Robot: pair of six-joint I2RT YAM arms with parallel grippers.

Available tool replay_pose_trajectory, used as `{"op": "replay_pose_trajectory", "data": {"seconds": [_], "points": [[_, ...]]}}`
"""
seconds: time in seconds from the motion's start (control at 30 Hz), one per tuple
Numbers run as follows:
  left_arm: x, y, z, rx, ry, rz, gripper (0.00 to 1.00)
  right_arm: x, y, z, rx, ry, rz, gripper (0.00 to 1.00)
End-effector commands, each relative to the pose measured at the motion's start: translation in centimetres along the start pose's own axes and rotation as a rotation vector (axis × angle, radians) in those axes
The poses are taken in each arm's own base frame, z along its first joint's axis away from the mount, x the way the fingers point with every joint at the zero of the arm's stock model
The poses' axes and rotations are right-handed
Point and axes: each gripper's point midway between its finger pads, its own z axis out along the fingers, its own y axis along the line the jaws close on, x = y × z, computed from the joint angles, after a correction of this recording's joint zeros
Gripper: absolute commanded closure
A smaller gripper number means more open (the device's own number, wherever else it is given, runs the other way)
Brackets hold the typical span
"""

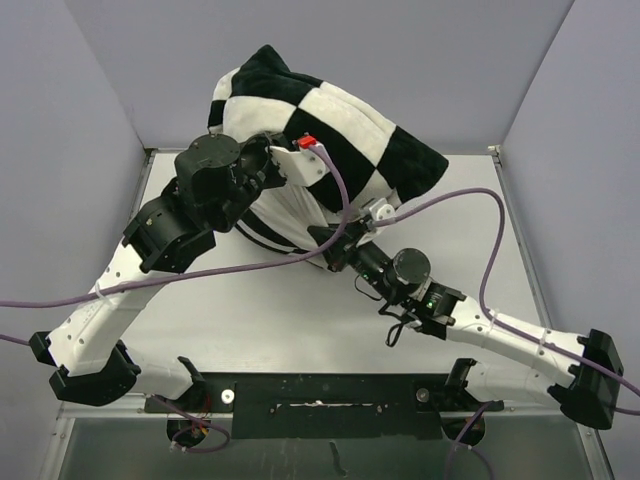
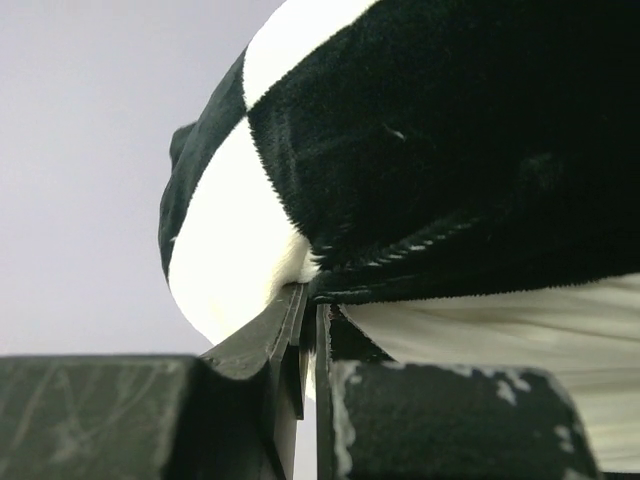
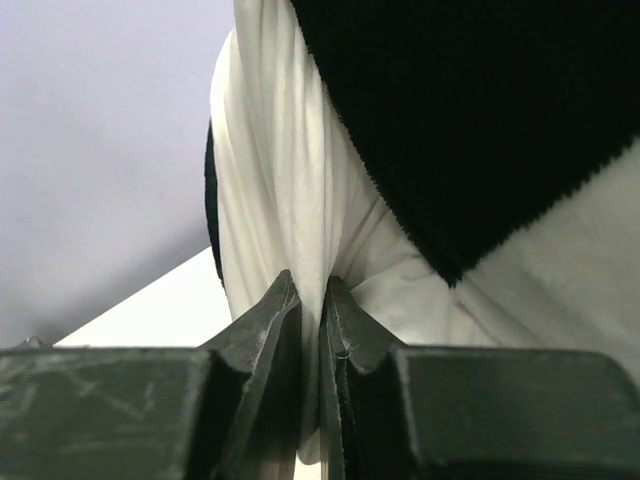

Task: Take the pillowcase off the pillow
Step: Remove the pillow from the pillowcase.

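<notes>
The black-and-white checkered pillowcase bulges over the back middle of the table, lifted off it. My left gripper is at its near-left edge, shut on the pillowcase's hem, where a black square meets a white one. Below the hem, the pillow's plain white wrinkled fabric hangs out of the cover. My right gripper reaches in from the right, just under the cover. It is shut on a bunched fold of the pillow, with the pillowcase's black edge right above it.
Grey walls enclose the white table on the left, back and right. Purple cables loop over both arms and across the right half of the table. A black mounting rail runs along the near edge between the arm bases.
</notes>
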Motion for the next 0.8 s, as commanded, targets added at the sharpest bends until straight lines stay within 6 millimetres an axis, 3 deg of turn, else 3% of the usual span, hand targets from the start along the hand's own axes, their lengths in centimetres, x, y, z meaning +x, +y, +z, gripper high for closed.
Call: {"op": "replay_pose_trajectory", "data": {"seconds": [0.0,0.17,0.27,0.33,0.53,0.63,0.77], "points": [[-2.6,18.0,-10.7,-0.627,-0.206,-0.311,1.0,13.0,-4.3,-7.6,0.138,0.463,-0.111,1.0],[-2.6,17.3,-10.1,-0.581,-0.194,-0.344,1.0,10.8,-6.3,-9.3,0.222,0.418,-0.164,1.0],[-2.9,14.0,-8.5,-0.395,-0.185,-0.384,1.0,7.4,-5.6,-8.4,0.19,0.347,-0.185,1.0],[-2.9,11.3,-7.8,-0.251,-0.169,-0.411,1.0,4.6,-4.3,-7.4,0.136,0.279,-0.191,0.99],[-2.3,4.8,-6.5,0.023,-0.088,-0.483,1.0,-4.6,1.6,-5.0,-0.105,0.086,-0.231,0.65],[-2.1,3.0,-6.0,0.083,-0.065,-0.503,1.0,-6.7,4.8,-4.4,-0.198,0.044,-0.303,0.51],[-2.2,2.2,-5.5,0.11,-0.056,-0.509,1.0,-7.1,8.9,-3.9,-0.301,0.016,-0.455,0.4]]}}
